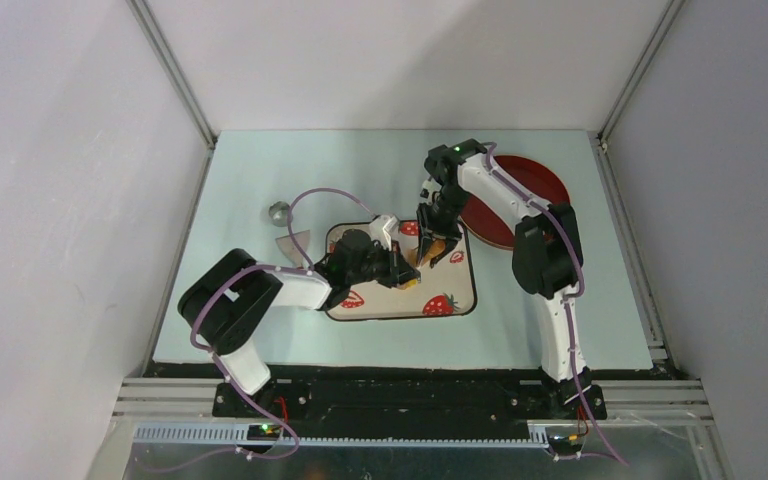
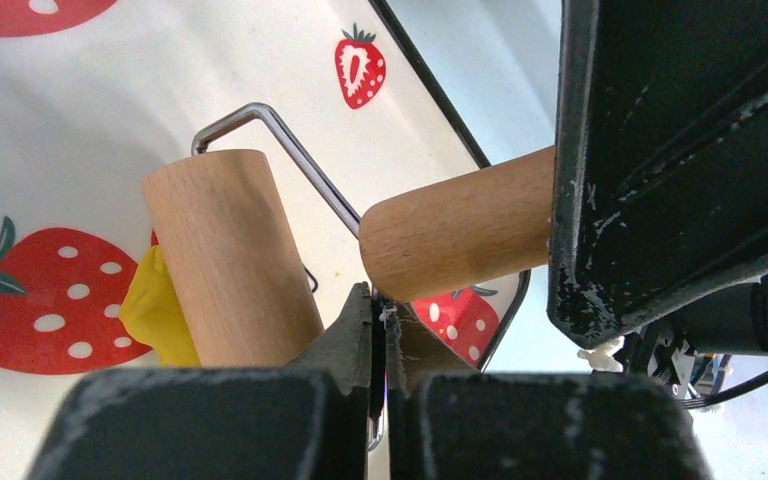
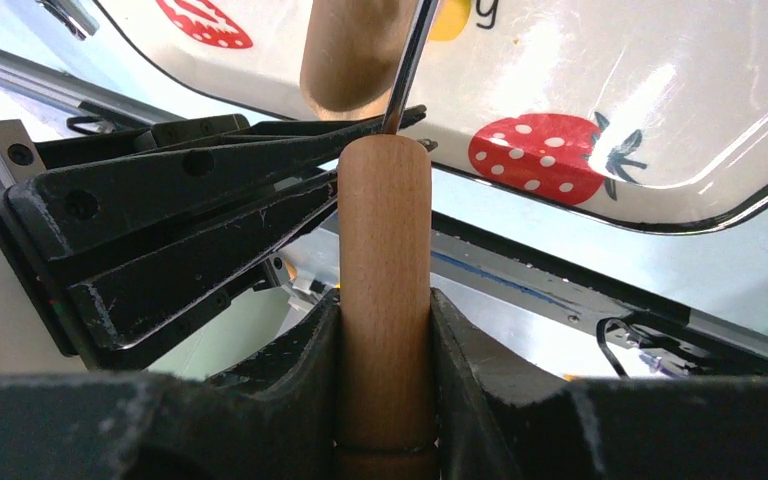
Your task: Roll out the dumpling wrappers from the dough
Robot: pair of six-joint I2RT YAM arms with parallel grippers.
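Left wrist
- left gripper: clenched, tips meeting on the roller wire, which seems to be pinched.
- dough place: dough is found on the tray, touching the roller's left side and partly tucked under it.
- risk: dough may be shoved sideways or lifted on the roller instead of flattened, since only its edge is caught.
- dough look: bright yellow, a soft creased lump, not yet a flat disc.

Right wrist
- right gripper: handle is grasped between both jaws.
- risk: left fingers are crowded by the handle tip, so a clash or a bent wire is possible if the arms are moved unevenly.
- dough look: not told apart from the yellow print at the top edge.

Top
- layout: both grippers are packed over the tray centre, with the plate near.
- risk: tray could be dragged across the table by hard rolling.
- dough look: only a yellow speck by the left gripper is seen, and its shape cannot be told.
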